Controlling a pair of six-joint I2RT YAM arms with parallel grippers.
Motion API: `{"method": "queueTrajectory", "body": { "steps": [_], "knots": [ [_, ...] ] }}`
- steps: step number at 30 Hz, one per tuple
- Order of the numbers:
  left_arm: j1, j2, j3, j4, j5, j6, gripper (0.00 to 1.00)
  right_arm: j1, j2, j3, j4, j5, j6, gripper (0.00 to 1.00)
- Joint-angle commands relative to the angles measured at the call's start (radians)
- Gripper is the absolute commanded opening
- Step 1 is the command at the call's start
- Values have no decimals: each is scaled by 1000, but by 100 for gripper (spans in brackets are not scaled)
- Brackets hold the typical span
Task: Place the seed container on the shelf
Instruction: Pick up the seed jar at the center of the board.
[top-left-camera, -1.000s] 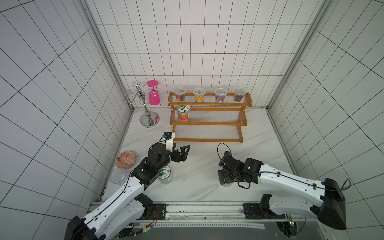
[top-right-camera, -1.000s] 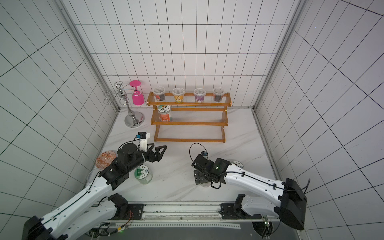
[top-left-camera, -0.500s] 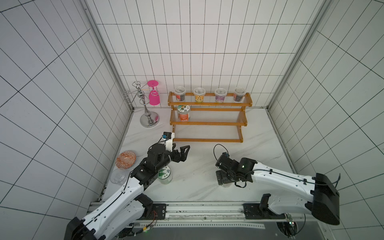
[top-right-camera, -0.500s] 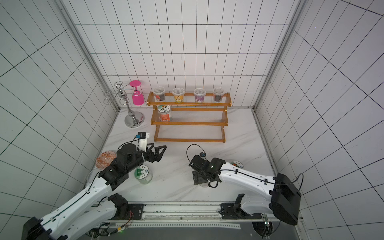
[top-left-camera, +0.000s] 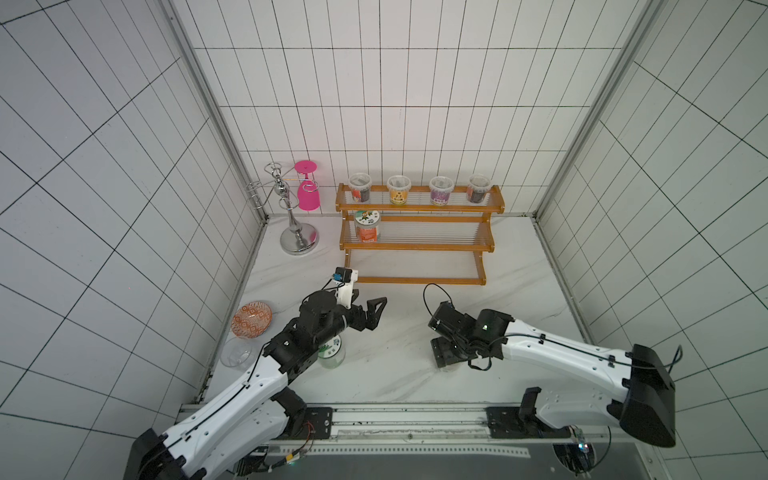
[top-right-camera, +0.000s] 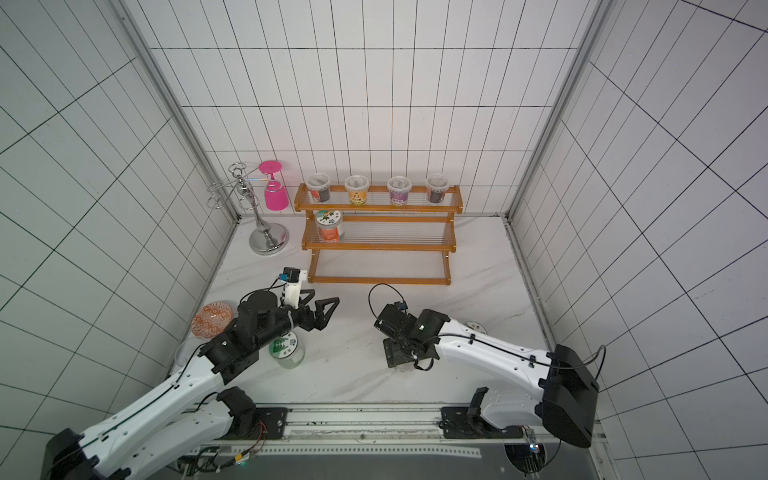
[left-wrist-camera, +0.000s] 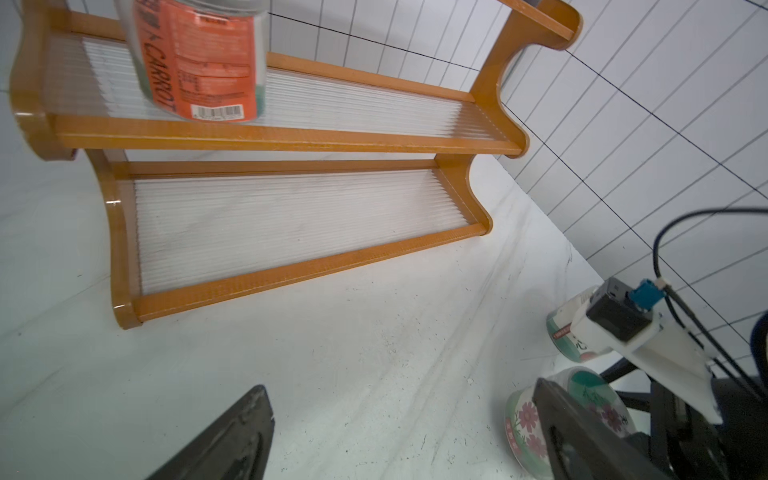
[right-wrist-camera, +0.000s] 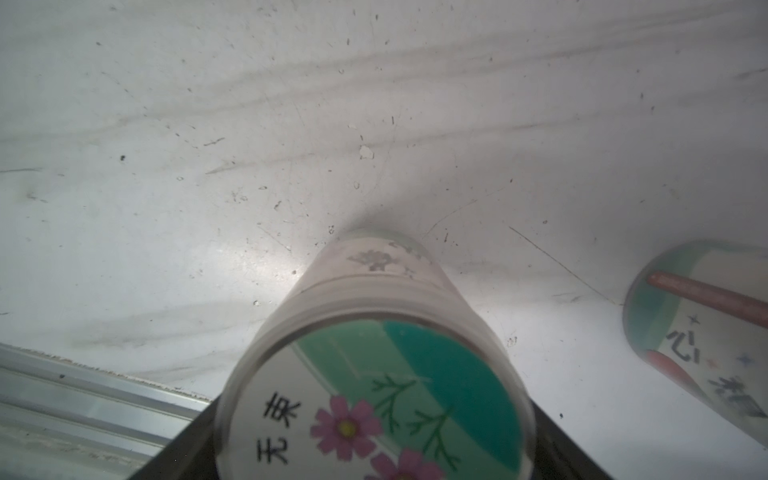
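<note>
A seed container (right-wrist-camera: 374, 395), a clear jar with a green lid bearing pink flowers, stands upright near the table's front. My right gripper (top-left-camera: 442, 357) reaches down over it and is closed on it, with a dark finger (right-wrist-camera: 183, 449) close on either side. The fingers touch the jar's sides. Both top views hide most of this jar under the gripper. The left wrist view shows it as the flowered jar (left-wrist-camera: 519, 419). My left gripper (top-left-camera: 370, 301) hangs open and empty over the table in front of the shelf (top-left-camera: 415, 247), an orange-brown three-tier rack at the back.
A carrot jar (top-left-camera: 367, 226) stands on the shelf's middle tier, with several tubs on top. A green-lidded jar (top-left-camera: 330, 349) sits under my left arm; another jar (top-right-camera: 473, 327) stands behind my right arm. At left are a chrome stand (top-left-camera: 297, 232), a pink glass (top-left-camera: 308, 195) and an orange bowl (top-left-camera: 251, 319).
My right gripper has settled over the flowered jar and its jaws have narrowed around it. The left arm has moved slightly.
</note>
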Motion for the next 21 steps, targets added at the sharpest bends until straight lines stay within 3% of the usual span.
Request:
{"method": "queueTrajectory", "body": {
  "steps": [1, 9, 21],
  "knots": [
    [-74, -7, -1, 60, -43, 93, 99, -7, -41, 114, -100, 23, -57, 71],
    [-259, 8, -5, 203, -45, 265, 99, -24, -61, 332, -298, 61, -159, 70],
    [-329, 112, -11, 357, 184, 362, 99, -71, -36, 581, -442, 30, -290, 68]
  ]
}}
